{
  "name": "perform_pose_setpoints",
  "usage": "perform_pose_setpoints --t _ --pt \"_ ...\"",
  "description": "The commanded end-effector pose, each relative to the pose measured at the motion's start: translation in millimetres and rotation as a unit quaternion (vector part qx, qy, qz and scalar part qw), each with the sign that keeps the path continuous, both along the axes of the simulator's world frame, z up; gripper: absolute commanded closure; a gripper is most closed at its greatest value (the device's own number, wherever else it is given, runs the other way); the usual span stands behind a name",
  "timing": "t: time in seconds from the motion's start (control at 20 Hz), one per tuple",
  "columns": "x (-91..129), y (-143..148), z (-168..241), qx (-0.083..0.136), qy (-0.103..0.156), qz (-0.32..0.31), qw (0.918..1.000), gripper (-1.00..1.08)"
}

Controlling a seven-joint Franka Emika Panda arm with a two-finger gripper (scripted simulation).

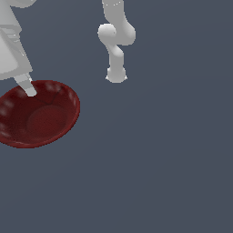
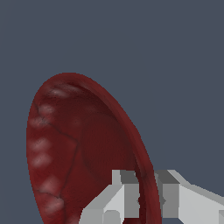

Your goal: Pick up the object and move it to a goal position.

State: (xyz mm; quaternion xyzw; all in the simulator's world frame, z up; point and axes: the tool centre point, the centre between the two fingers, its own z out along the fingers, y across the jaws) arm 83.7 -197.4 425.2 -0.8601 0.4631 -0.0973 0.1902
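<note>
Tool (image 2: 146, 194) clamped on the rim of the bowl (image 1: 38, 113) — one finger (image 2: 127, 192) inside the wall, the other outside. Bowl dark red, pale speckles along the rim, tilted — at the exterior view's left. Arm (image 1: 116, 41) stands well apart behind it.

my smooth pale-grey rounded arm (image 1: 116, 38): bulbous joints, plain matte shell | my light-grey blocky gripper (image 2: 146, 194): squared, faceted fingers (image 2: 124, 192) with darker grey top faces | my wrist housing (image 1: 11, 50): whitish, ridged with faint horizontal bands | finish: uniform grey-white throughout
</note>
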Motion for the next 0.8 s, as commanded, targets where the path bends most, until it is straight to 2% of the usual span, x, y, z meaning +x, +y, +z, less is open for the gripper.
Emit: perform_pose_setpoints --t 0.0,0.75 --pt "0 0 3 0.0 -0.001 0.0 1.0 1.08" --pt "6 -7 26 -0.001 -0.001 0.0 1.0 1.08"
